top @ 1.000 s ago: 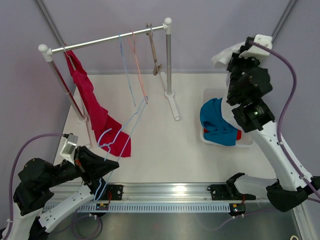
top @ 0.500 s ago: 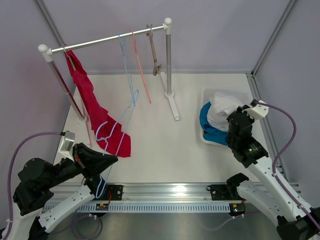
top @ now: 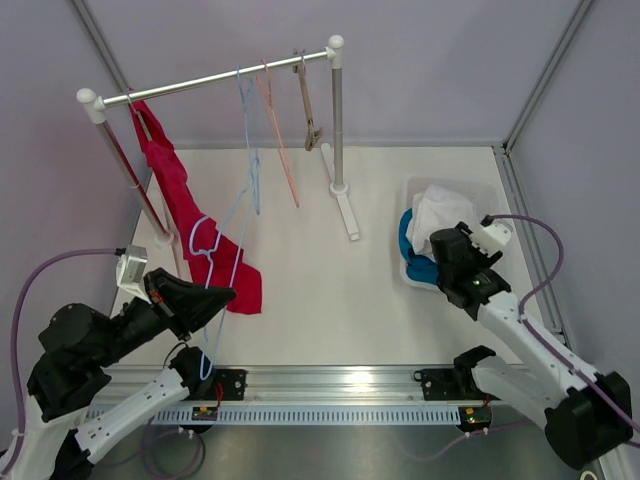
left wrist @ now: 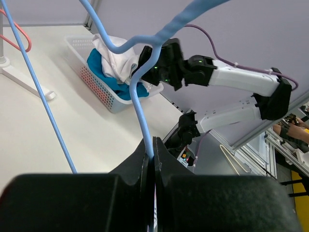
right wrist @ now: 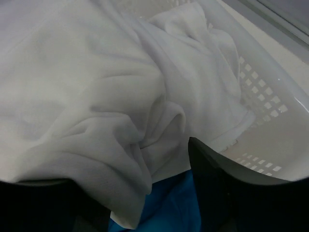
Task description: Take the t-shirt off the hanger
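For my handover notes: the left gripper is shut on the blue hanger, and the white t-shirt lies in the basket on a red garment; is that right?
Not quite: the garment under the white t-shirt in the basket is blue, as the right wrist view shows; the left gripper is shut on the blue hanger.

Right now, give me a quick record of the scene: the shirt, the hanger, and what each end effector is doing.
white t-shirt: off the hanger, lying in the basket on a blue garment
light blue hanger: bare
left end effector: shut on the light blue hanger
right end effector: open, over the white t-shirt
red garment: hanging on the rack
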### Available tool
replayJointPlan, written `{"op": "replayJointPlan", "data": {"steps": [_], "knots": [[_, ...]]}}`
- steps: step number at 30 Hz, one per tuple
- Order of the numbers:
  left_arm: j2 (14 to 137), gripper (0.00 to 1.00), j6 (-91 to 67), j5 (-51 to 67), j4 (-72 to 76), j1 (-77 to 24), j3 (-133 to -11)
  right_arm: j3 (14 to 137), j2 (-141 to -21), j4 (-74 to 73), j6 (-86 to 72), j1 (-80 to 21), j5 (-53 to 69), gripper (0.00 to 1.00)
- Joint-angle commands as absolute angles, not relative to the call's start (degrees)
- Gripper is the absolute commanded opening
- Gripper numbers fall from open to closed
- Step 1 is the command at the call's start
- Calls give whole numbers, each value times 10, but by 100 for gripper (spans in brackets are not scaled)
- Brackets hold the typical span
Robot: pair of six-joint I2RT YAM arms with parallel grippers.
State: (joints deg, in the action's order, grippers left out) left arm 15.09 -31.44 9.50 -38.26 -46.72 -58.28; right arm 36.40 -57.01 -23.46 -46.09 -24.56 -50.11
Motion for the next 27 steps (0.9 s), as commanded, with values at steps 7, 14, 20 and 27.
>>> {"op": "replayJointPlan", "data": {"steps": [7,14,20,27], "knots": [[178,0,-293,68,-310,-466,-596,468,-337,-364,-386,-242,-364,77],[168,0,-298,30,-310,-466,-598,525,-403,-309,-358,-243,-161,41],[175,0,-317,-57,-321,-466,-607,573,-414,-266,-343,-422,-177,27],[207,0,-330,-124,-345,-466,-623,620,-482,-224,-316,-561,-239,28]]}}
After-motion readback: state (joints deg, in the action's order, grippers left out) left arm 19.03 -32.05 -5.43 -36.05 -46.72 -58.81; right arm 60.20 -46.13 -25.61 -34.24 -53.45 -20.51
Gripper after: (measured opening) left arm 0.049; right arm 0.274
